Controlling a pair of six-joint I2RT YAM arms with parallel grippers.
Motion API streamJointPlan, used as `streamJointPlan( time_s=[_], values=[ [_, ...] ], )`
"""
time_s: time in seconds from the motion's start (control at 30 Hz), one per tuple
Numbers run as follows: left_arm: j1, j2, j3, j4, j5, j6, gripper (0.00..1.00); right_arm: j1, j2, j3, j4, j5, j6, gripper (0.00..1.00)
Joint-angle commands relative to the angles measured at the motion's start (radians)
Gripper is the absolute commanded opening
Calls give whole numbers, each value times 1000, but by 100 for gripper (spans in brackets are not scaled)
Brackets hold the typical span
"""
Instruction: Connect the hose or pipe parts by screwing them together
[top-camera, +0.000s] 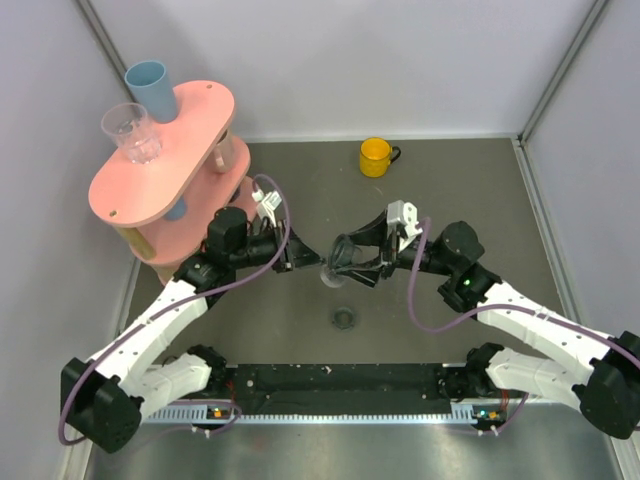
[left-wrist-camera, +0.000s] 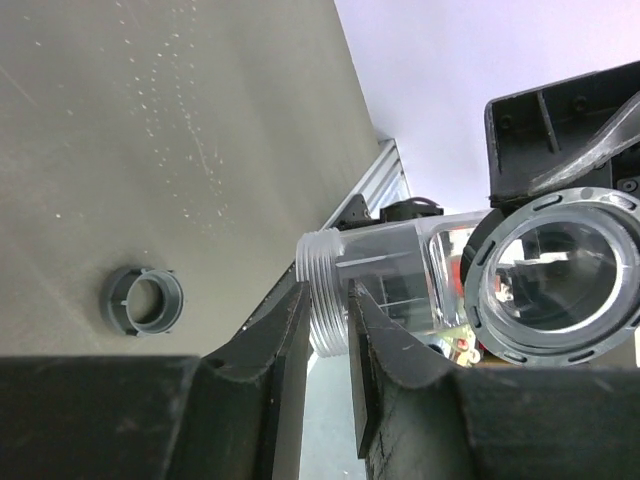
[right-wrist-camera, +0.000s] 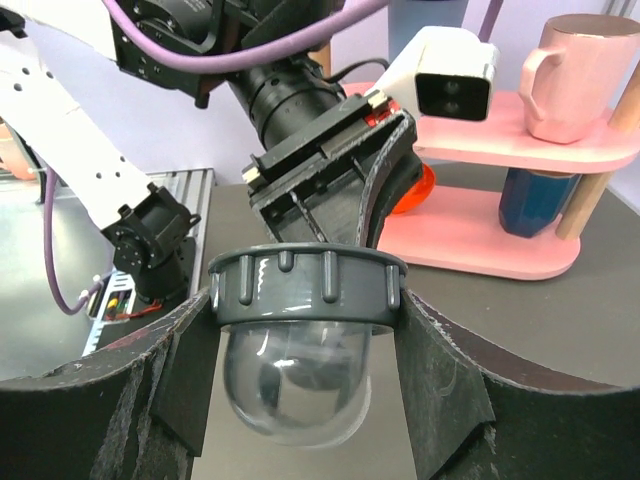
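While the right gripper (right-wrist-camera: 305, 330) clamps the clear pipe piece (right-wrist-camera: 295, 390) by its grey collar (right-wrist-camera: 305, 285), the left gripper (left-wrist-camera: 328, 335) straddles its threaded end (left-wrist-camera: 322, 265); whether it grips, I cannot tell. The small grey nut (left-wrist-camera: 142, 300) lies loose on the desk (left-wrist-camera: 150, 120), not yet screwed on.

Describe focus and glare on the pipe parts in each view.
Top external: evenly lit and sharp, but the clear threaded plastic pipe fitting is small and faint against the table. Left wrist: its thread is crisp, the near black fingers blur. Right wrist: its grey collar is sharp, its clear dome carries reflections.
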Motion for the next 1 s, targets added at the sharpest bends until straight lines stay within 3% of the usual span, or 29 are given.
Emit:
streamJointPlan(
  time_s=[0.0,0.3,0.6,0.77,0.97],
  values=[
    [-45,21,-24,131,-8,-39,26,1,-15,21,104,-17,24,22],
    [-56,44,-8,79,-64,15,26,3,-40,15,65,-11,4,21],
    [-48,9,47,-73,-173,98,51,-11,-150,-7,-73,50,-76,20],
    [-61,-34,3,-122,-244,144,57,-17,-198,7,-162,121,-109,18],
    [-191,-19,-67,-130,-360,147,66,-17,-284,15,-275,288,-187,20]
  ],
)
